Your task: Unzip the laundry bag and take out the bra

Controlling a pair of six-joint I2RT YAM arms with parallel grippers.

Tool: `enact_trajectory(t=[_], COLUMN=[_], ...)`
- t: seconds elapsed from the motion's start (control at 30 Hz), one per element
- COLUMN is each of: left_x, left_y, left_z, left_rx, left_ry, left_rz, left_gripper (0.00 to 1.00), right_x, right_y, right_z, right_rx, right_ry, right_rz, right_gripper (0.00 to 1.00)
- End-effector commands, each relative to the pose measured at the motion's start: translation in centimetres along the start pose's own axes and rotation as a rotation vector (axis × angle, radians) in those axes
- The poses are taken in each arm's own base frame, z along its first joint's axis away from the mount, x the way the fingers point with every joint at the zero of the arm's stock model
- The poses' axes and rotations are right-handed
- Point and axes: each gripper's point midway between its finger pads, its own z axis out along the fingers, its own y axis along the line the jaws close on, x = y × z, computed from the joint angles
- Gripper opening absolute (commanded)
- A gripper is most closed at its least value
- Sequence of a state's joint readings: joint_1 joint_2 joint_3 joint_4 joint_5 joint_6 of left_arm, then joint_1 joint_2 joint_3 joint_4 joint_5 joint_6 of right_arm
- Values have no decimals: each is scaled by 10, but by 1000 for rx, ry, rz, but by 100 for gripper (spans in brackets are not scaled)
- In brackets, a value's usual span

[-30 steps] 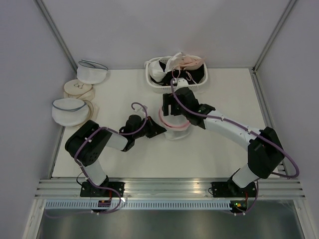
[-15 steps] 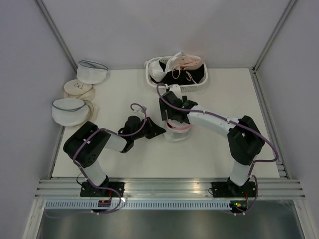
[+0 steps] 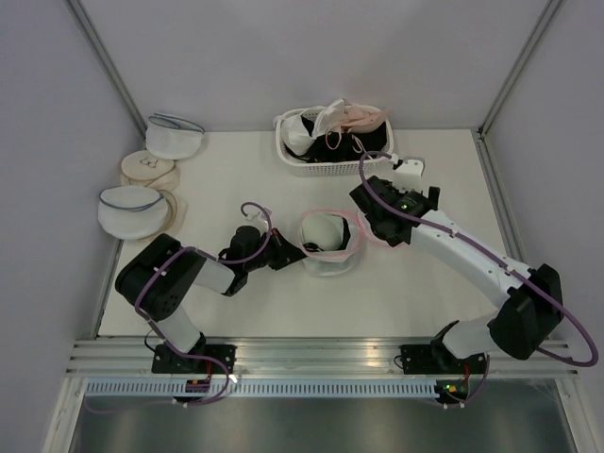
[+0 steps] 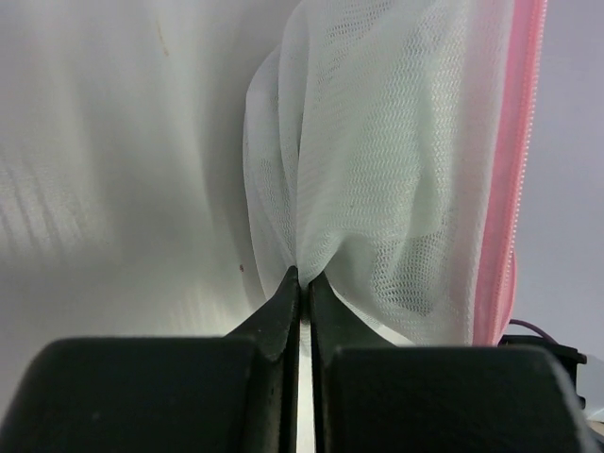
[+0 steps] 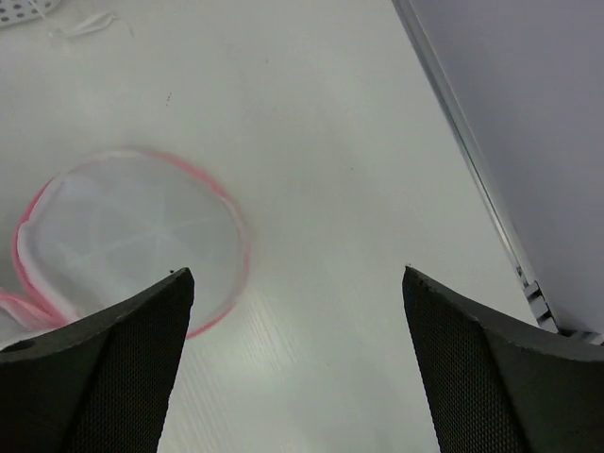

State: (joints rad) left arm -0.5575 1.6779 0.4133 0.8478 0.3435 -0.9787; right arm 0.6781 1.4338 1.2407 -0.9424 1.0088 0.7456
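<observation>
L end effector [image 4: 304,276] is clamped tight on a pinch of mesh at the left side of the laundry bag [image 3: 330,262]. The bag sits mid-tabletop [image 3: 236,179], pink rim gaping. We take the dark patch inside for the bra [image 3: 314,249]. R end effector [image 5: 295,274], jaws wide & empty, hovers just right of the bag. So the reach goes left, into the opening.

Top camera looks down on the white worktop [image 3: 396,302]; both close wrist cameras share the pink-trimmed white mesh bag [image 3: 327,259].
</observation>
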Motion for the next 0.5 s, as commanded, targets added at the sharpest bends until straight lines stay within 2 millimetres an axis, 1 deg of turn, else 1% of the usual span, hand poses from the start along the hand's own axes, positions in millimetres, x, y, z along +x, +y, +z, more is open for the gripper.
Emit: enact_trajectory(t=[0.0,0.03,0.07,0.1,0.13,0.2,0.23,0.3,0.33,0.37,0.47], left_x=[-7,-7,-6,-6,-6,-4,-4,-4,-3,-2,-1], left_y=[-13,-14,-15,-16,-18,-20,-21,-26,-27,-30,-37], left_z=[-5,-5,-5,-5,-5,-6,-7,-8,-8,-9,-10], left_rx=[55,58,64,68,73,84,88,106,108,120,147], left_ry=[-26,-23,-16,-15,-13,-1,2,8,14,24,40], left_rz=[28,25,27,25,25,23,21,30,33,37,52], left_gripper=[2,2,2,2,2,2,2,2,2,2,2], right_x=[7,-2,-1,8,3,9,11,15,21,22,32], right_y=[-21,3,20,51,65,90,102,115,127,132,150], right_z=[-11,-17,-23,-43,-53,-73,-77,-80,-83,-84,-79], right_rx=[-18,-175,-301,-534,-640,-817,-864,-916,-966,-984,-1010], right_ry=[17,-20,-22,22,-8,26,33,47,64,65,83], right_rz=[-58,37,24,-24,15,1,-17,-40,-64,-70,-109], right_gripper=[95,95,94,93,93,91,90,88,88,88,87])
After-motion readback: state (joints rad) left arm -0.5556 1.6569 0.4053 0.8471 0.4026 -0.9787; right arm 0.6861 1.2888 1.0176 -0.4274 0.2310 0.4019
